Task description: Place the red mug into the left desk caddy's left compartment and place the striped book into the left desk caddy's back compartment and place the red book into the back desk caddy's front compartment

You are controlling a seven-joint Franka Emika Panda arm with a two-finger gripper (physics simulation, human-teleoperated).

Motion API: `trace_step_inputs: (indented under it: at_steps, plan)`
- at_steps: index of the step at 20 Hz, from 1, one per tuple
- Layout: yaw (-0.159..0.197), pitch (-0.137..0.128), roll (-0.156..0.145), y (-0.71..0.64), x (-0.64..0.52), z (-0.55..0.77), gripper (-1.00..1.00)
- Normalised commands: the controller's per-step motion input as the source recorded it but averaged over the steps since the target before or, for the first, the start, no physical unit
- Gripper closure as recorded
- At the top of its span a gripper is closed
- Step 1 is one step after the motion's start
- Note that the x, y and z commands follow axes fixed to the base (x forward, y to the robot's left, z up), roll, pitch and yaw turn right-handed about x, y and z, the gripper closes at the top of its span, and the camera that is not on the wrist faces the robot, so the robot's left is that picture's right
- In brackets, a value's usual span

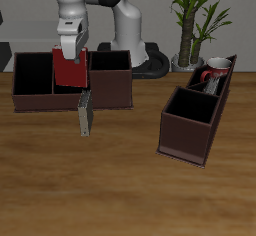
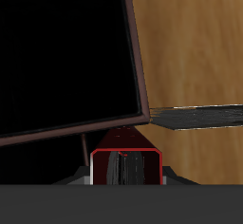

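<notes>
The gripper is pinching the red book upright by its top edge, hanging it over the back desk caddy so it can drop edgewise into the compartment, another book standing at 5 o'clock.

Red book upright over back caddy, another book standing

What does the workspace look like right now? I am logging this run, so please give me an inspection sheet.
Surface: wooden table, bare at the front.
Job's things: red book held above the back desk caddy; red mug already in the left desk caddy; striped book also already in the left desk caddy.
Clutter: another book upright in front of the back caddy.
Grippers: hand shut on the red book.
Cables: nothing seen.
Surroundings: potted plant behind.
</notes>
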Motion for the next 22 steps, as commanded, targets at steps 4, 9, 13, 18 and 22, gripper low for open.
trace_step_inputs:
  at_steps: [4,9,13,18,22]
  plan:
    - [0.044,0.064,0.038,0.18,-0.08,-0.33,1.00]
    - [-0.012,0.070,0.033,0.21,-0.09,-0.27,1.00]
    - [-0.096,0.175,0.020,0.17,0.03,-0.32,-1.00]
    - [-0.068,0.079,0.039,0.21,-0.18,-0.10,-1.00]
    - [-0.057,0.066,0.048,0.22,-0.15,-0.01,-1.00]
